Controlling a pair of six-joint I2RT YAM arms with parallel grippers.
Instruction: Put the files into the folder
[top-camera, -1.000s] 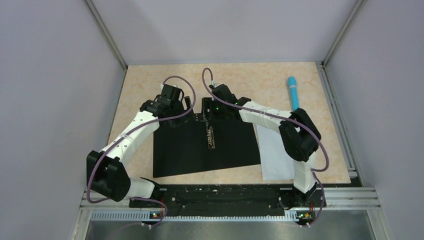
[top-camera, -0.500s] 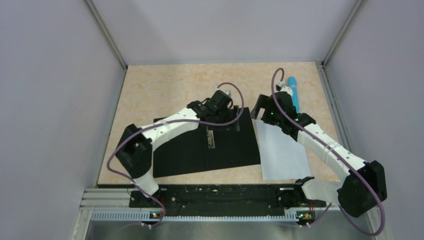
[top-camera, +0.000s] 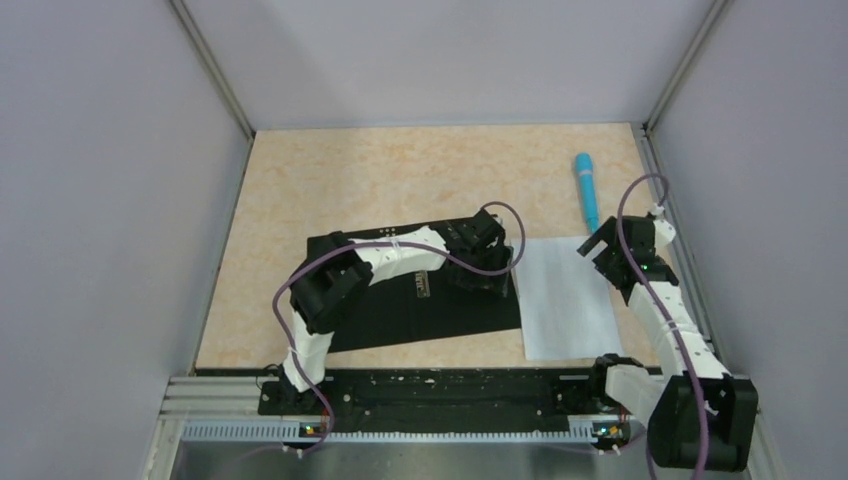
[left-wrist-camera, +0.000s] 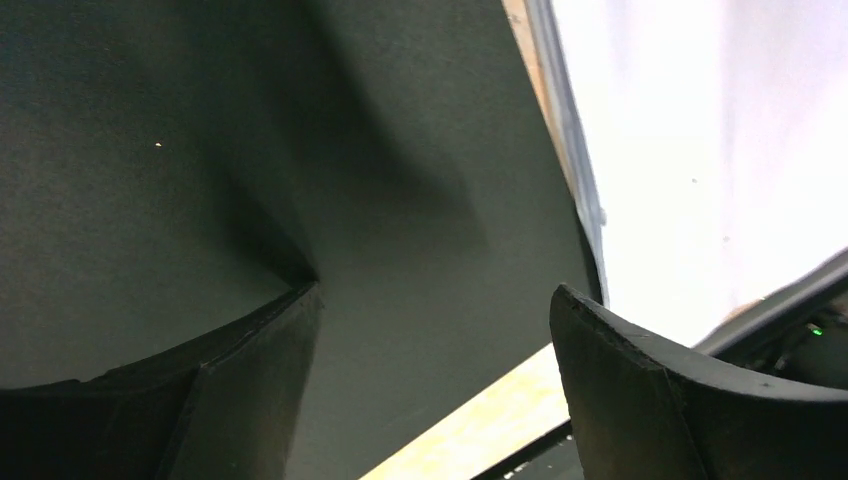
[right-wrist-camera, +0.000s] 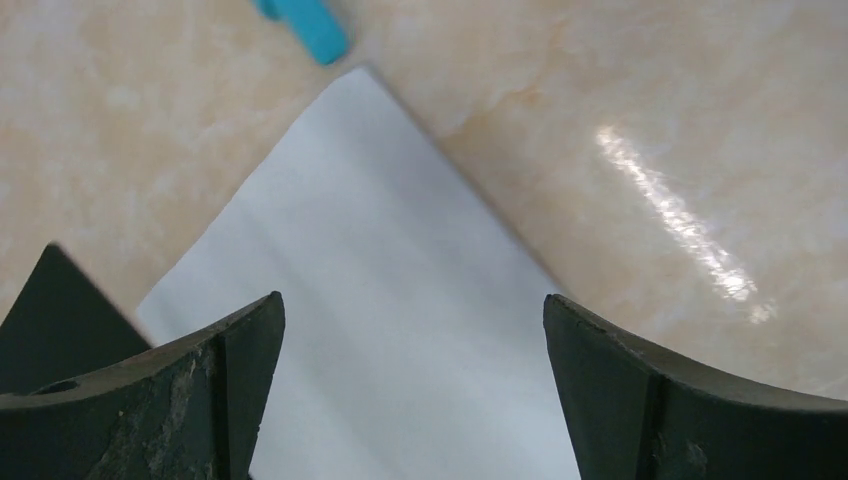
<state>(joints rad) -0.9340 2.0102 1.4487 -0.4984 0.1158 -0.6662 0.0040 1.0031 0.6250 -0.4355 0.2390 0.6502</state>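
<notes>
Both arms swung rightward: left gripper (left-wrist-camera: 435, 295) wide over folder (top-camera: 450, 312) edge, right gripper (right-wrist-camera: 412, 300) wide above paper sheet (top-camera: 565, 300) corner. Risk: flat sheet slips, crumples under pinch.

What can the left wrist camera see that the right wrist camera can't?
Only the left wrist view shows the left claw, open over the folder's black inside. Only the right wrist view shows the blue pen's end and the right claw, open above the white paper's corner. Both show that paper and tan table; a dark corner in the right view may be folder too.
</notes>
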